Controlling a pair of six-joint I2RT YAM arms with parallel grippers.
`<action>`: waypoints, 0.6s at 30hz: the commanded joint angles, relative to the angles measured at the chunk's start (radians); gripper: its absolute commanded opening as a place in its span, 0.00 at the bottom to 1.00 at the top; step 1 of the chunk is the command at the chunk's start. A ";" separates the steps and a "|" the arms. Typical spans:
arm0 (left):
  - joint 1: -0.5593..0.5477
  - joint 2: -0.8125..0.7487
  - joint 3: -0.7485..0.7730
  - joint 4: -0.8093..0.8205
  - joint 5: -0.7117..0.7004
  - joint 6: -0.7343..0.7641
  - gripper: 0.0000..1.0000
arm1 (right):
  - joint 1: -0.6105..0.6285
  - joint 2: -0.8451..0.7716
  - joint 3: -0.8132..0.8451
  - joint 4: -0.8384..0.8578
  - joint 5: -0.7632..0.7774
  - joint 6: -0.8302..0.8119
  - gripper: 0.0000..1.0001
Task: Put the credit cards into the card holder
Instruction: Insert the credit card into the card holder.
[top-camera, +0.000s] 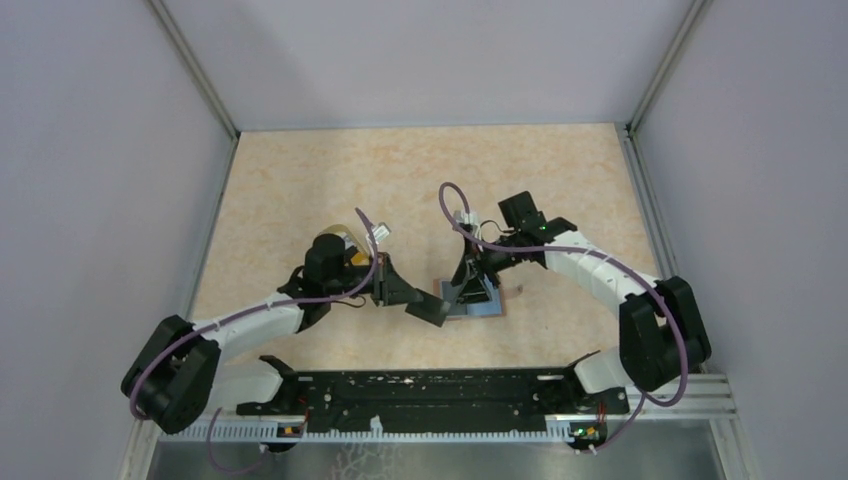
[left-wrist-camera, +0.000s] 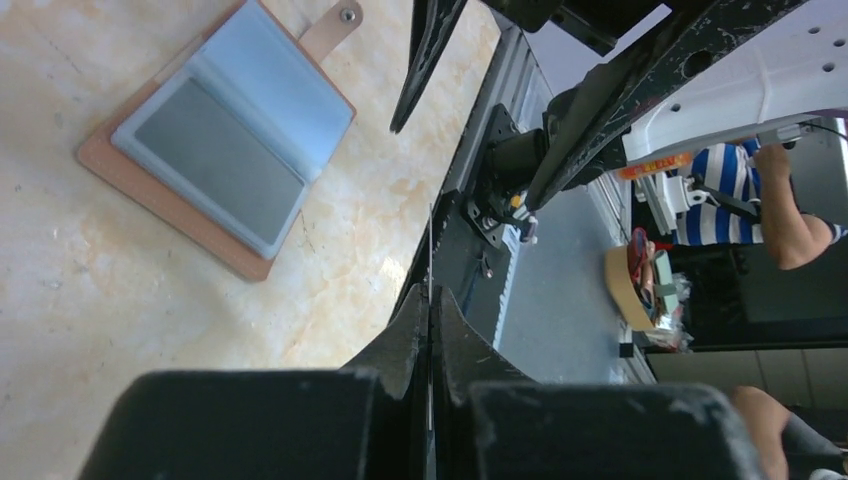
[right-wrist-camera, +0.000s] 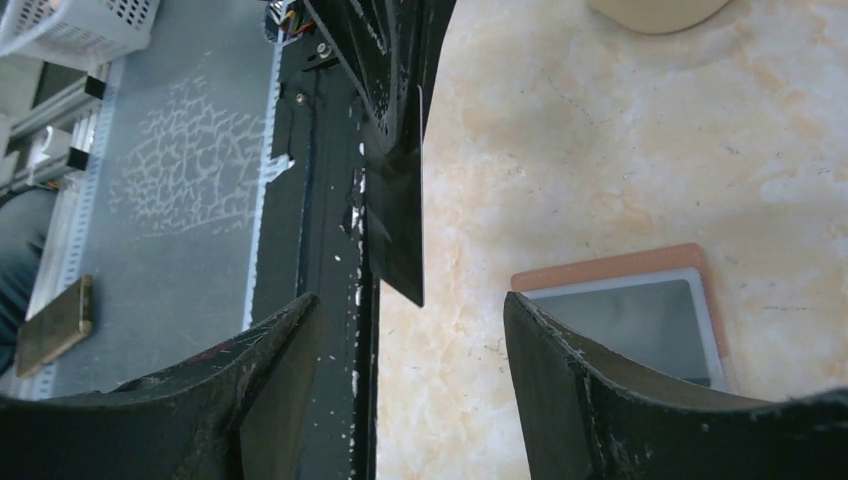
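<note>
At the far left a translucent yellowish cup stands on the tabletop, behind the left arm, and has no part in this step. The left jaws are pressed fully together on one end of a credit card, so the rest of the card sticks out free toward the right. I judge this leaves an end ready to slide into a pocket. The card holder lies open and flat just right of the card, blue lining upward, not touching it. Above the holder hang the right jaws, spread wide and holding nothing. The card's free end is just in front of their gap, perhaps for a handover.
</note>
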 joint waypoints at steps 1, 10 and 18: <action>-0.056 0.027 -0.011 0.170 -0.087 0.037 0.00 | 0.015 0.020 0.015 0.067 -0.059 0.084 0.66; -0.114 0.045 0.024 0.184 -0.108 0.065 0.00 | 0.119 0.056 0.022 0.053 -0.012 0.054 0.37; -0.119 -0.052 -0.047 0.257 -0.160 0.049 0.33 | 0.126 0.077 0.096 -0.075 -0.070 -0.006 0.00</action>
